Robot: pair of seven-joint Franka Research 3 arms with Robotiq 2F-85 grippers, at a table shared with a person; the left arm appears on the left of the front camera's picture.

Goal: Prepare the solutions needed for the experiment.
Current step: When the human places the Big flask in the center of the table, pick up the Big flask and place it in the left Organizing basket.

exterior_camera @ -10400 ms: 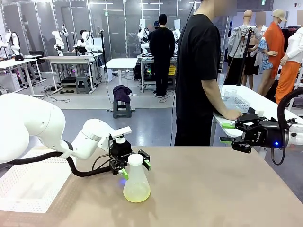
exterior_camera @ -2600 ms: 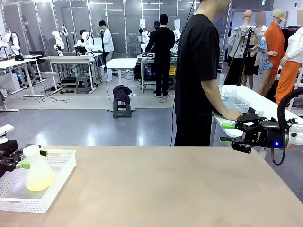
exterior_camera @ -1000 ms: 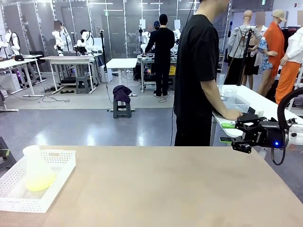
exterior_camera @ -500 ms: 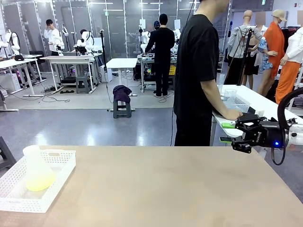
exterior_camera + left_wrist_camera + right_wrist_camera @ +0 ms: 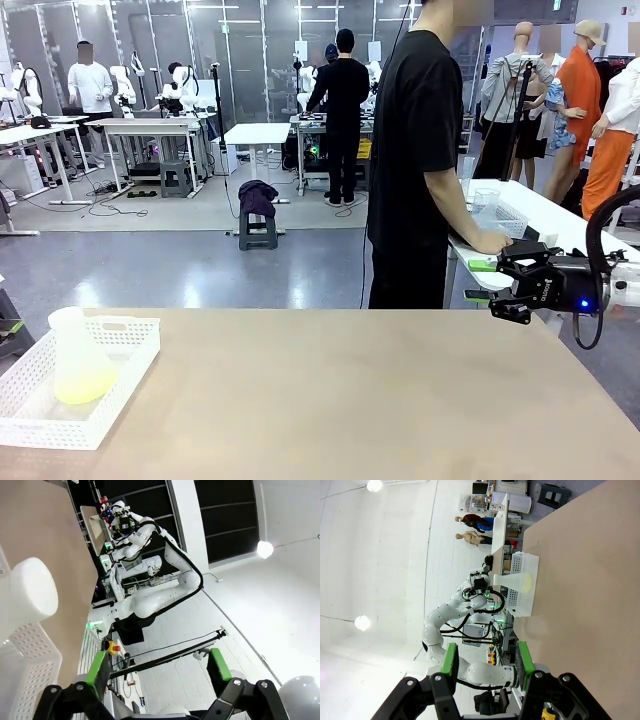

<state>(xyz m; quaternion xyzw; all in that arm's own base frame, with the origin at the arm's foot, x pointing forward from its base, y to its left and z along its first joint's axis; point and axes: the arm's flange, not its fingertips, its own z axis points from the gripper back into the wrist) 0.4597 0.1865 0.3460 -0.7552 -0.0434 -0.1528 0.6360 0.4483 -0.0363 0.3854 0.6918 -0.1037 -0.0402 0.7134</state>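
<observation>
The conical flask (image 5: 78, 358) of pale yellow-green solution was seen standing in the white perforated tray (image 5: 128, 372), released. The left gripper (image 5: 159, 666) was spread wide; the right gripper (image 5: 488, 283) was part-open, empty. Next, another solution would probably be needed.

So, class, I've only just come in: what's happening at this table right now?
Nothing is being held at this moment. A flask with a little pale yellow-green liquid stands in a white basket at the table's left end. The left pincer is open with nothing between its pads, just off that end of the table. The right pincer hangs empty beyond the far right corner. A person in black stands at the far side, a hand resting on the neighbouring white table.
</observation>
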